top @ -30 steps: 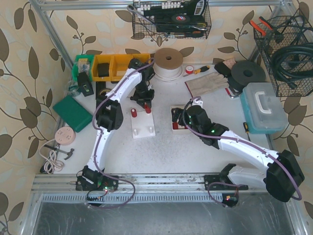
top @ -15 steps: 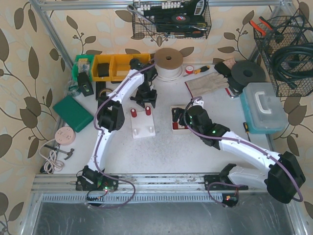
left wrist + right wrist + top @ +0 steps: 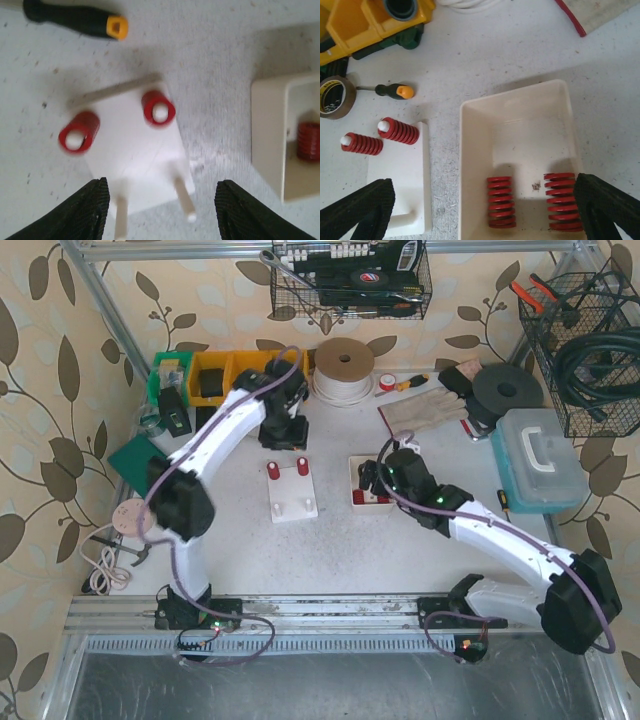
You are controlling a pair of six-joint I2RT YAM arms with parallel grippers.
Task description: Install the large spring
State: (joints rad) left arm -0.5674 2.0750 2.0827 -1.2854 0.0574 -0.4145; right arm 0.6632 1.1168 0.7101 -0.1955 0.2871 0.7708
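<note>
A white base plate (image 3: 293,502) lies mid-table with two large red springs (image 3: 272,471) seated on its far pegs. In the left wrist view these springs (image 3: 79,138) sit on the plate (image 3: 140,160), and two bare pegs (image 3: 182,197) stand nearer. My left gripper (image 3: 284,435) is open and empty, hovering just beyond the plate; it also shows in the left wrist view (image 3: 161,202). My right gripper (image 3: 372,478) is open and empty over the cream tray (image 3: 470,165). Two red springs (image 3: 502,201) lie in the tray between its fingers (image 3: 610,205).
A black-and-orange screwdriver (image 3: 395,91), a tape roll (image 3: 335,96) and yellow bins (image 3: 225,375) sit behind the plate. A cord spool (image 3: 345,368), a red-edged work glove and a blue case (image 3: 540,460) stand at the back right. A green case (image 3: 148,470) lies at left.
My left gripper has risen, and the arm's elbow has swung left. Both springs stay on their pegs. The right gripper has barely moved.
</note>
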